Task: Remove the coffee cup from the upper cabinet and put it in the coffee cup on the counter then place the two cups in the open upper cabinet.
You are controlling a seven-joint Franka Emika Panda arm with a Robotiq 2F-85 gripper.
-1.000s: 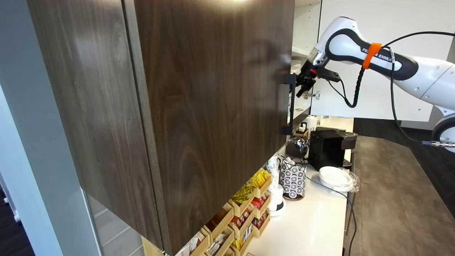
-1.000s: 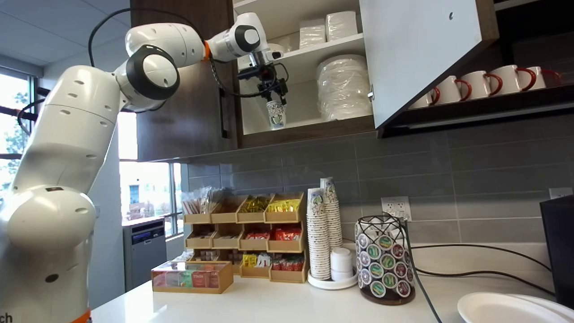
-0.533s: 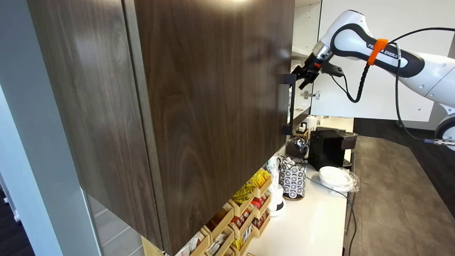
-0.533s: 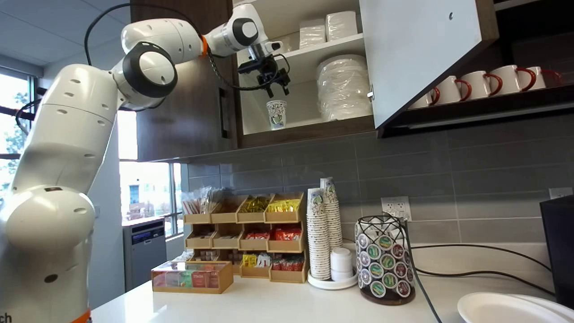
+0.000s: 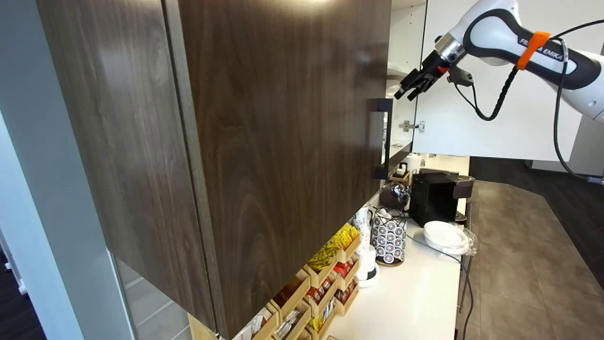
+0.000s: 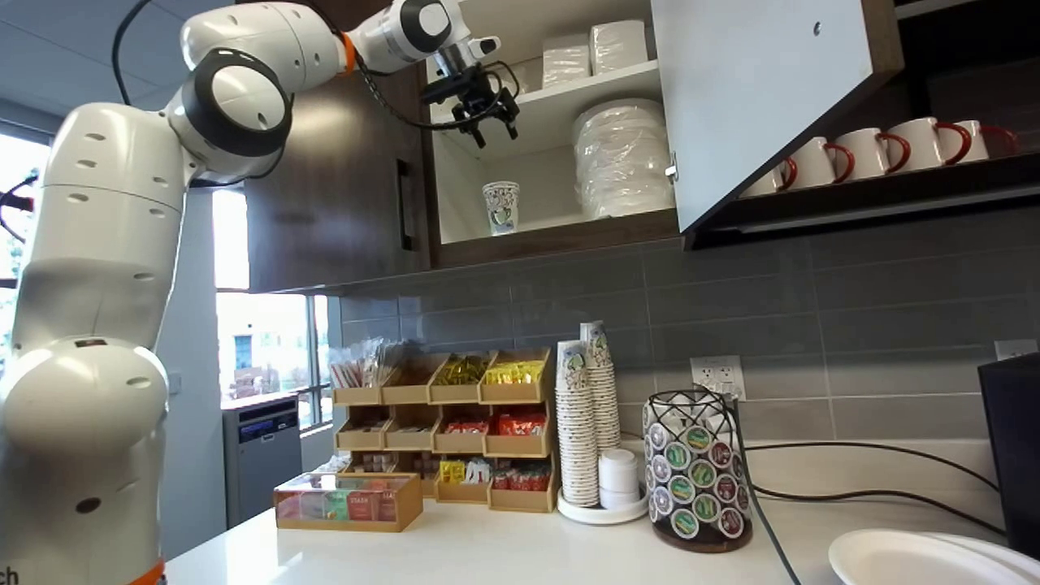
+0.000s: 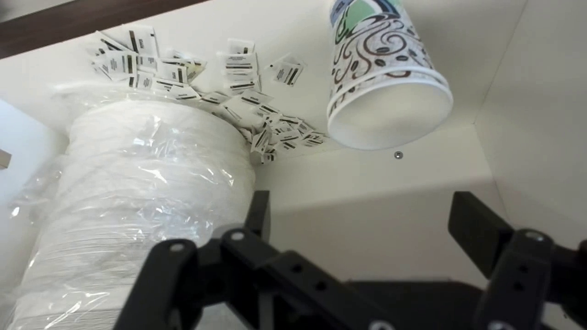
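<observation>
A whitish patterned coffee cup stands upright on the bottom shelf of the open upper cabinet. In the wrist view the cup shows its rim; whether two cups are nested there I cannot tell. My gripper is above the cup, apart from it. Its fingers spread wide with nothing between them, as the gripper in the wrist view shows. From the side the gripper is at the cabinet's front. No single cup shows on the counter, only tall stacks of cups.
Wrapped plates stand right of the cup, and small packets lie on the shelf. A white door hangs open at the right. On the counter are a pod canister, a condiment rack and a tea box.
A second ago my fingers were down at the cup's rim. They have since come off it, and the arm has risen and drawn back from the cabinet. The cup has stayed put.
</observation>
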